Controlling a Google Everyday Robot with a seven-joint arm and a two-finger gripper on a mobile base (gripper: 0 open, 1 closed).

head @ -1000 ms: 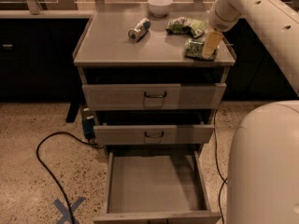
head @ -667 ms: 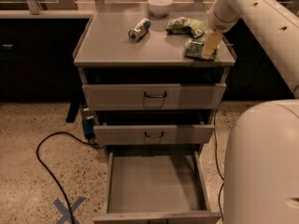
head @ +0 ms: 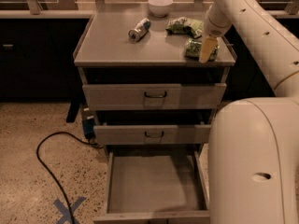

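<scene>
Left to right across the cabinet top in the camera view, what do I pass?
A can, white bowl, rear green bag, front green bag, then the gripper at that bag's right edge.

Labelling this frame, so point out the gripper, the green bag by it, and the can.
gripper (head: 206, 54): camera view, its tip, over the front right corner of the cabinet top (head: 112, 45).
green bag (head: 191, 48): camera view, its left half.
can (head: 139, 29): camera view, middle of its side.

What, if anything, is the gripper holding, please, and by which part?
It cannot be told. The gripper is at the green bag, on the front right corner of the cabinet top.
</scene>
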